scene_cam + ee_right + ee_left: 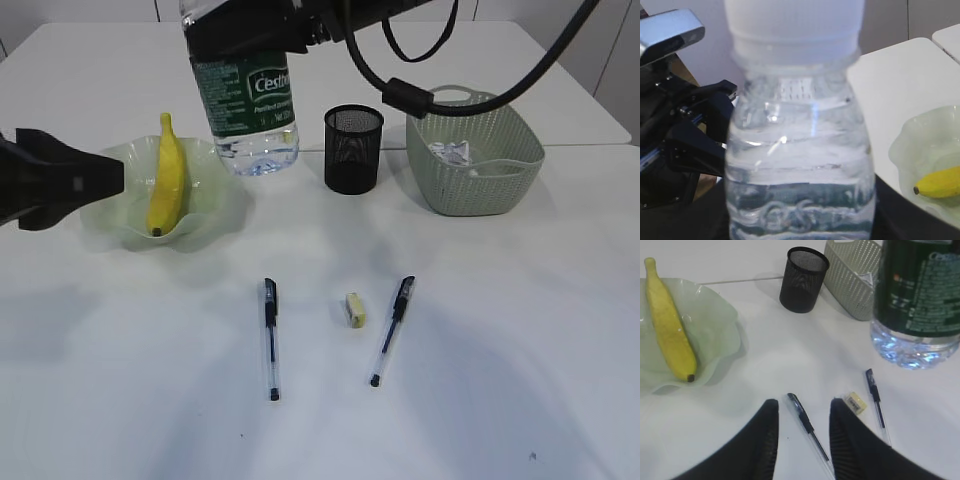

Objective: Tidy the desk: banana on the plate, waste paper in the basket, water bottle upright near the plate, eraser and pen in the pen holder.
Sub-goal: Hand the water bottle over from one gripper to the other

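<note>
My right gripper point(245, 30) is shut on the water bottle point(250, 100), holding it upright in the air just right of the plate point(215, 215). Up close the bottle point(800, 150) fills the right wrist view, white cap on top. The banana point(166, 185) lies on the plate. Waste paper point(455, 152) sits in the basket point(480, 185). Two pens point(270, 335) point(392, 328) and the eraser point(355, 308) lie on the desk in front of the pen holder point(353, 148). My left gripper point(804, 405) is open and empty, hovering high beside the plate.
The left arm point(55, 180) reaches in from the left edge beside the plate. The right arm's cables point(420, 95) hang over the pen holder and basket. Bare white desk point(500, 400) spreads in front of the pens.
</note>
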`<state>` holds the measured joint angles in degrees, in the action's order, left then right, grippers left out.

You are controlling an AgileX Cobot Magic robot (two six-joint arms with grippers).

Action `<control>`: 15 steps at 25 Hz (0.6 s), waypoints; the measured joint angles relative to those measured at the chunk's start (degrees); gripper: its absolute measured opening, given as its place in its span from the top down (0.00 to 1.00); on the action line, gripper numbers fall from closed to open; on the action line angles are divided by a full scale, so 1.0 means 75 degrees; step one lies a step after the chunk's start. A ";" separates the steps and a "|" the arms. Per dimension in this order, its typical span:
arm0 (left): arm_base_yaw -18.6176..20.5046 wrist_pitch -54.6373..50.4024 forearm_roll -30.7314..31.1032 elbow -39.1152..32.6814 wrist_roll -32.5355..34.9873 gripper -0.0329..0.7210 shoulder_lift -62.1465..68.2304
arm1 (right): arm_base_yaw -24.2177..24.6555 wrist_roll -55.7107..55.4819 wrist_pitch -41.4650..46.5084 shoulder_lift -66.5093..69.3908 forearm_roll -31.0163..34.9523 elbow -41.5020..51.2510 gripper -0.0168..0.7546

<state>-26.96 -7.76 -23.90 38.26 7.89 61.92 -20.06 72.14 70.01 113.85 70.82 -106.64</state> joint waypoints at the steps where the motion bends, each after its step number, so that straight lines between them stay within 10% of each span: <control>1: 0.0000 0.0137 0.0000 0.0000 0.0000 0.64 0.0132 | 0.0000 0.0000 0.0000 0.0000 0.0000 0.0000 0.48; 15: 0.0000 0.1745 -0.0106 0.0000 0.0000 0.49 0.1547 | 0.0000 0.0062 0.0000 0.0000 0.0000 0.0000 0.48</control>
<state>-26.96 5.34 -24.70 38.26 7.89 73.52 -20.06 72.60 70.01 113.85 70.82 -106.64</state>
